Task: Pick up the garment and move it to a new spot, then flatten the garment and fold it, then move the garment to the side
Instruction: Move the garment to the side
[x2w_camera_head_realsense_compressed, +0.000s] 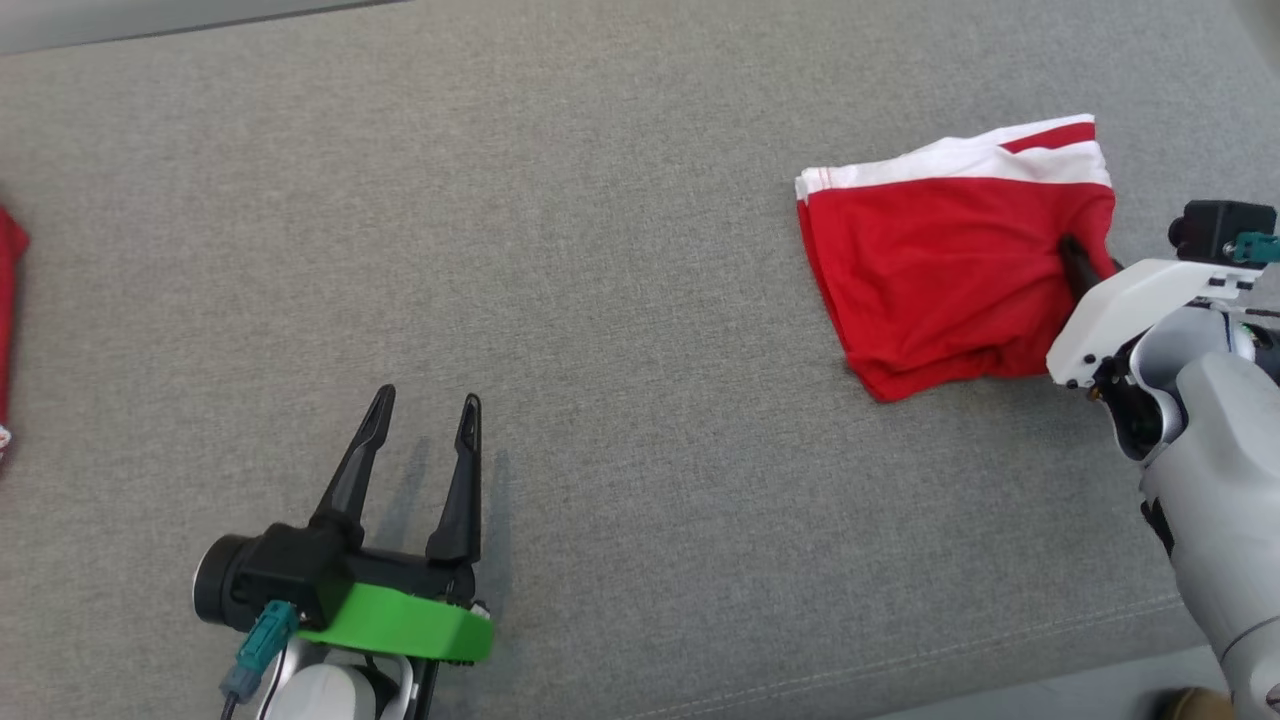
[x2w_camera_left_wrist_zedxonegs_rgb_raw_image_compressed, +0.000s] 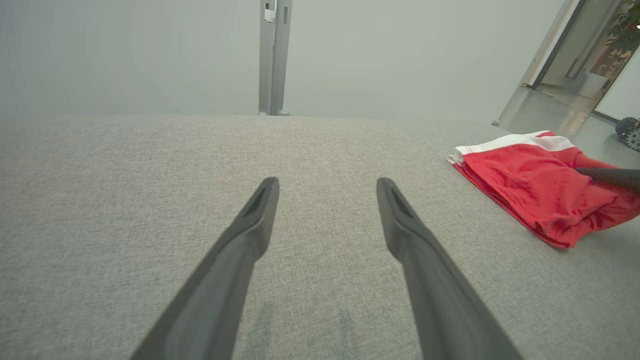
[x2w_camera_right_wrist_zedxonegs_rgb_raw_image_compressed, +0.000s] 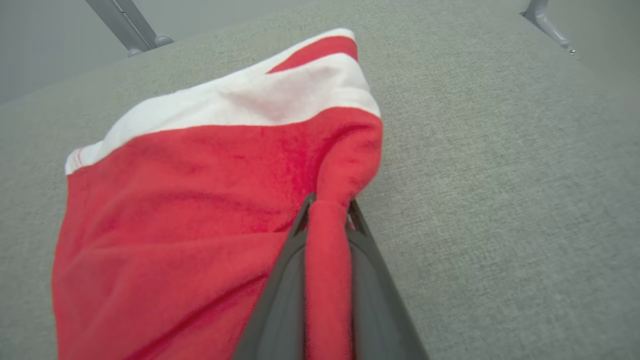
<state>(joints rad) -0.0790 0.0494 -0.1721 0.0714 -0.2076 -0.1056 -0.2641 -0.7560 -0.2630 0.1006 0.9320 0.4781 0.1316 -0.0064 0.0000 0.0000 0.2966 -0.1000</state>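
Right tool (x2w_camera_right_wrist_zedxonegs_rgb_raw_image_compressed: 327, 206), its two long dark tapered fingers pressed nearly together, pinches a rolled fold of red knit at the right edge of the garment (x2w_camera_head_realsense_compressed: 940, 280). That garment, soft red cloth with a white band and a short red stripe along its far hem, lies folded and rumpled on the right part of the grey, coarsely woven counter (x2w_camera_head_realsense_compressed: 600, 250). Left tool (x2w_camera_head_realsense_compressed: 428, 400) hovers with fingers spread above bare weave, well apart from it.
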